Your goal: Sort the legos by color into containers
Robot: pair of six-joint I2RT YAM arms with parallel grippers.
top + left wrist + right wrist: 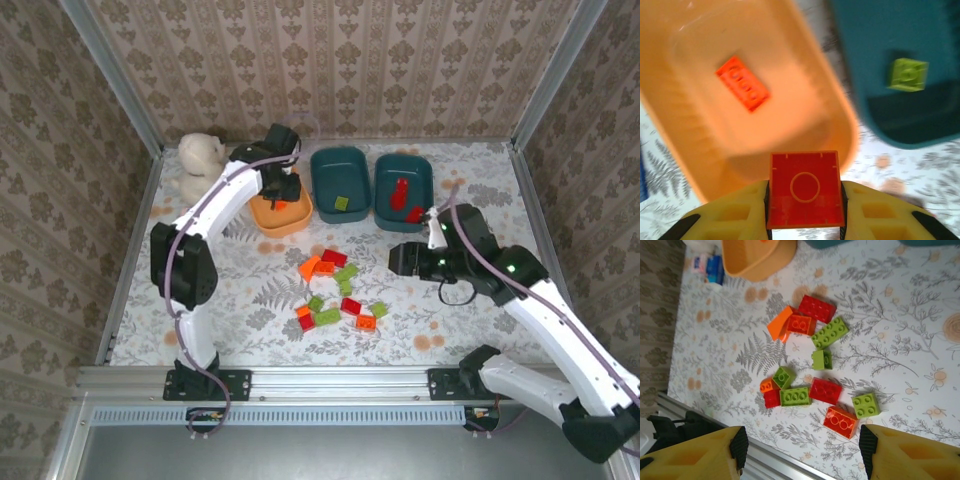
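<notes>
My left gripper [805,220] is shut on a square orange brick [805,186] whose hollow underside faces the camera, held above the near rim of the orange tub [840,107]. One orange brick [742,90] lies in that tub. The middle teal tub [340,170] holds a green brick [908,74]. The right teal tub [403,172] holds two red bricks [400,195]. Several red, orange and green legos [335,288] lie loose on the table. My right gripper [803,450] hangs open high above the table, with nothing between its fingers.
A white plush toy [198,160] sits at the back left beside the orange tub [283,218]. A small blue-and-white box [715,267] lies by that tub. A metal rail [330,382] runs along the table's near edge, and walls close off the other sides.
</notes>
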